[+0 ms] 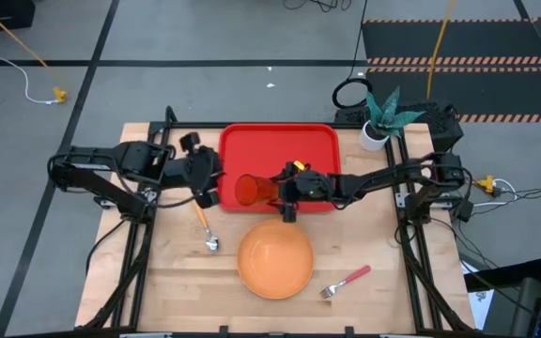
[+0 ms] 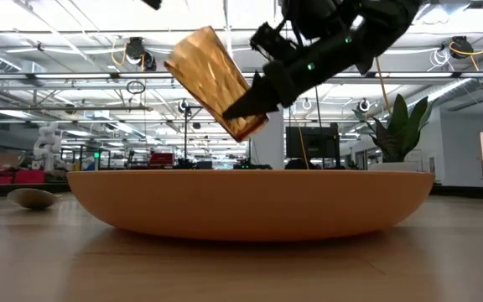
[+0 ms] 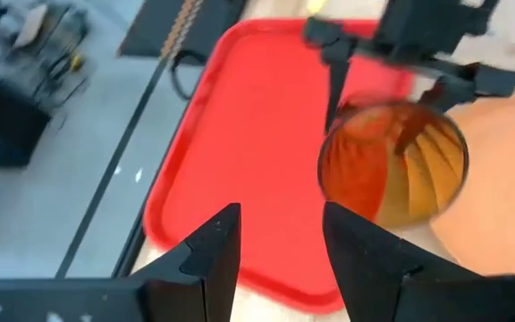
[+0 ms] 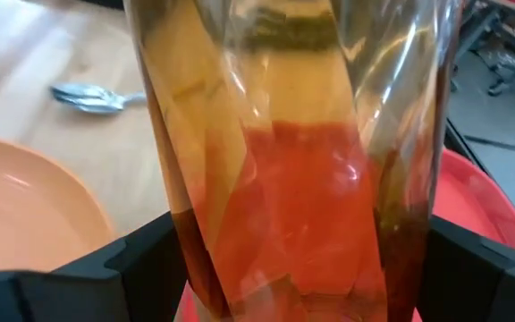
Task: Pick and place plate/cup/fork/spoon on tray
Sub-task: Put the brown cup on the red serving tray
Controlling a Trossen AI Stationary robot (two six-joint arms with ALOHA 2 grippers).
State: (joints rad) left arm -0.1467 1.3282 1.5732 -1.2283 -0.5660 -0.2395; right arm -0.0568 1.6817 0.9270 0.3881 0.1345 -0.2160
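The amber cup (image 1: 250, 190) hangs tilted over the near left part of the red tray (image 1: 280, 150), with my right gripper (image 1: 272, 192) shut on it. My left gripper (image 1: 209, 185) stands open just left of the cup's mouth, with nothing between its fingers (image 3: 208, 255). The orange plate (image 1: 275, 263) rests on the table near the front, below the tray. The spoon (image 1: 207, 230) lies left of the plate. The fork (image 1: 346, 280) lies to the plate's right. My right gripper pinches the cup's side wall (image 4: 195, 241) between its two fingers, toward the base end (image 2: 246, 122). The fingers come from the table's right, slanting a little downward. The cup is lifted clear, tilted with its open mouth (image 3: 392, 161) toward the table's left.
A white pot with a green plant (image 1: 376, 131) stands at the table's far right corner, beside the tray. Bare wood shows at the table's near left and near right. The plate's rim (image 2: 250, 205) fills the low view under the cup.
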